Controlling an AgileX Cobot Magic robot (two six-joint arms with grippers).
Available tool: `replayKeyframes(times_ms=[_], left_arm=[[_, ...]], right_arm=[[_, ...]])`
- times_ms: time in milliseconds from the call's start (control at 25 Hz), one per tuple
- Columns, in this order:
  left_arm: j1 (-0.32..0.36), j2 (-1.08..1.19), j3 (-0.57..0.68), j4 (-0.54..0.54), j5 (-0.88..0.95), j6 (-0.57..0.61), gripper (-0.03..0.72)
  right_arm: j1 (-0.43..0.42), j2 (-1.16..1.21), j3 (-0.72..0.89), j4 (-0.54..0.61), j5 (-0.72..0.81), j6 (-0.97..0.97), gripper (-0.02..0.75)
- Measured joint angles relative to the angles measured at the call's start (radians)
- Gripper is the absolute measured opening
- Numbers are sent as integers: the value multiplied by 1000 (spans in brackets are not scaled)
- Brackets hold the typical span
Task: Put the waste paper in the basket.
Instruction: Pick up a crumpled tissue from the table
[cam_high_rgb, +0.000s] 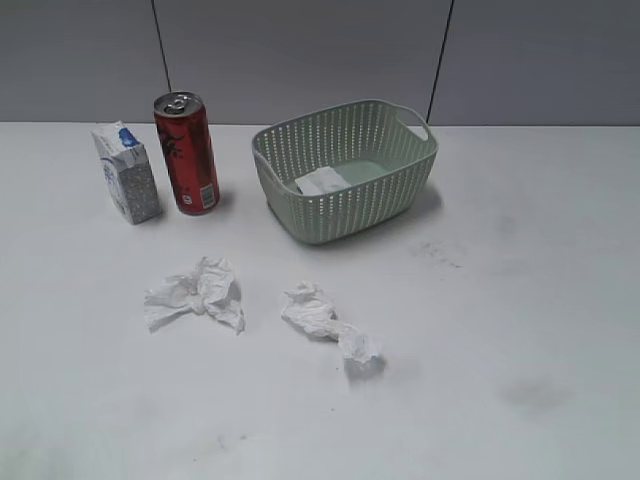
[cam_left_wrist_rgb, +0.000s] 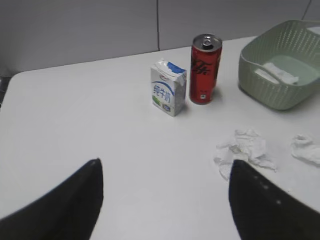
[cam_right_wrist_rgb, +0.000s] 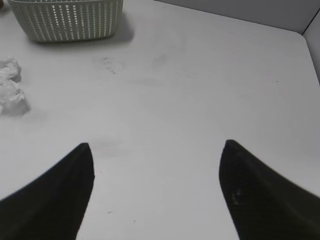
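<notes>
The pale green perforated basket (cam_high_rgb: 345, 170) stands at the back middle of the table, with one flat white waste paper (cam_high_rgb: 321, 181) lying inside. Two crumpled waste papers lie in front: one (cam_high_rgb: 195, 292) to the left, one twisted (cam_high_rgb: 330, 320) near the middle. The left wrist view shows the basket (cam_left_wrist_rgb: 280, 65), the paper inside it (cam_left_wrist_rgb: 276, 74) and both loose papers (cam_left_wrist_rgb: 245, 150) (cam_left_wrist_rgb: 306, 149). My left gripper (cam_left_wrist_rgb: 165, 170) is open and empty over bare table. My right gripper (cam_right_wrist_rgb: 156, 152) is open and empty, right of the twisted paper (cam_right_wrist_rgb: 10, 85). The basket (cam_right_wrist_rgb: 65, 20) shows at the top left of the right wrist view. Neither gripper shows in the exterior view.
A tall red drink can (cam_high_rgb: 186, 153) and a small white-and-blue carton (cam_high_rgb: 126, 172) stand at the back left, left of the basket. Both also show in the left wrist view, the can (cam_left_wrist_rgb: 205, 67) and the carton (cam_left_wrist_rgb: 168, 87). The table's right edge (cam_right_wrist_rgb: 311, 55) shows in the right wrist view.
</notes>
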Motion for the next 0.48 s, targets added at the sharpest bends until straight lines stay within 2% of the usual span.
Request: replayKeyframes(times_ms=[240, 480], left_arm=[[-110, 244, -80, -7, -26, 56, 591], [-164, 541, -176, -9, -39, 95, 591]], right_arm=[[0, -1, 0, -1, 0, 1, 589], [0, -1, 0, -2, 0, 1, 589]])
